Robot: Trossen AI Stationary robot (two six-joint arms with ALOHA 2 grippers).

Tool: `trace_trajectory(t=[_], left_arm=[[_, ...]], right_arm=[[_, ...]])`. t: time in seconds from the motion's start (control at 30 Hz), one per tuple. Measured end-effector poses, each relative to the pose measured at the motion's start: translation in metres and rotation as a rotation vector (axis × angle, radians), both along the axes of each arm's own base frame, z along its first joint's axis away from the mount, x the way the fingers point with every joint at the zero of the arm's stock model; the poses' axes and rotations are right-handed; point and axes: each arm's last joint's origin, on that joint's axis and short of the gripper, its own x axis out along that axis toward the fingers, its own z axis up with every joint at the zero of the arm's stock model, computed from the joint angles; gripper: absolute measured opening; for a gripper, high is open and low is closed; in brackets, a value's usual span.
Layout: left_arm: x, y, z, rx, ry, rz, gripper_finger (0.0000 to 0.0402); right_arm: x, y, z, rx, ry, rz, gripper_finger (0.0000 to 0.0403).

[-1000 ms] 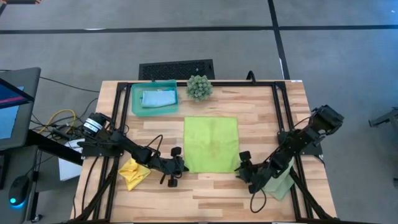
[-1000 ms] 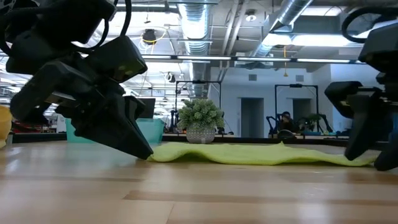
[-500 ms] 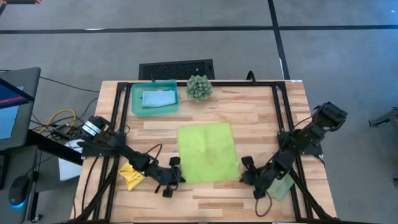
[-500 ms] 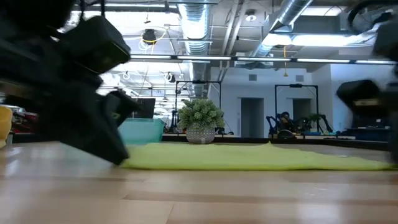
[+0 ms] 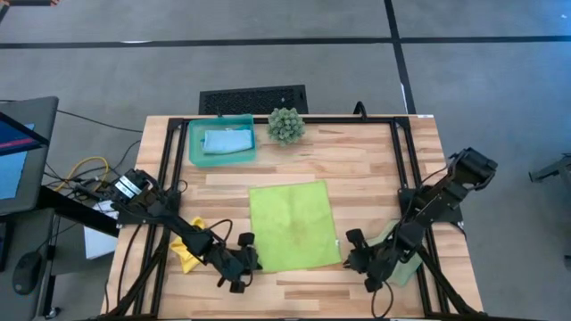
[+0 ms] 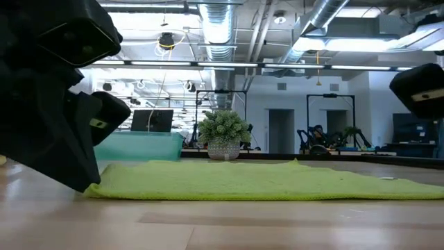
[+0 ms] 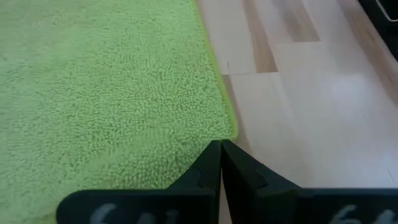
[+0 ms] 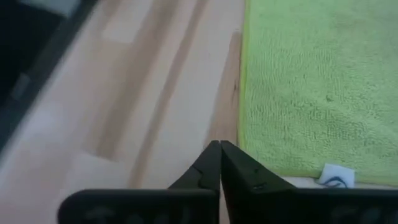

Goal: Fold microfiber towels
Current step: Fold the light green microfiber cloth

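The lime green towel [image 5: 287, 225] lies spread flat in the middle of the table, toward its near edge. My left gripper [image 5: 246, 263] is shut at the towel's near left corner. My right gripper [image 5: 350, 256] is shut just off the towel's near right corner [image 8: 244, 158]. The yellow towel [image 5: 185, 252] lies bunched under my left arm. The pale sage towel [image 5: 403, 260] lies under my right arm. The light blue towel [image 5: 227, 141] rests in the teal tray [image 5: 194, 156] at the far left. My left gripper has the lime green towel's near left corner [image 7: 227, 127] pinched at its fingertips [image 7: 211, 155], slanting down from the table's left. The towel stays flat on the wood. My right gripper is shut beside the towel's right edge [image 8: 242, 124]; I cannot tell whether it touches the cloth.
A spiky green plant [image 5: 285, 125] stands at the far edge beside the tray. Black frame rails [image 5: 397, 152] run along the table's sides. Bare wood lies between the lime green towel and the tray.
My left gripper has moved toward the table's near left, and the lime green towel has slid that way with it, still flat and turned slightly. My right gripper has moved a little toward the near edge alongside the towel's right corner.
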Motion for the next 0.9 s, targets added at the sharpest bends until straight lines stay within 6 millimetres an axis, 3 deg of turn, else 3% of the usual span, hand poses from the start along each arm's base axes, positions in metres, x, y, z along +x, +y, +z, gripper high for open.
trace_trajectory(t=[0.27,0.4,0.5,0.73,0.9], left_arm=[[0.001,0.003,0.0,0.032,-0.01,0.027,0.0],[0.001,0.003,0.0,0.038,-0.013,0.03,0.0],[0.001,0.003,0.0,0.042,-0.014,0.033,0.0],[0.001,0.004,0.0,0.067,-0.023,0.053,0.0],[0.002,-0.001,0.004,0.045,-0.075,0.015,0.0]], right_arm=[[0.012,-0.008,-0.025,-0.153,0.04,0.052,0.013],[0.016,-0.009,-0.035,-0.188,0.046,0.024,0.0151],[0.017,-0.008,-0.038,-0.204,0.036,0.016,0.013],[0.014,-0.008,-0.033,-0.192,0.036,0.035,0.0018],[0.014,-0.005,-0.011,-0.091,0.033,0.057,0.0019]])
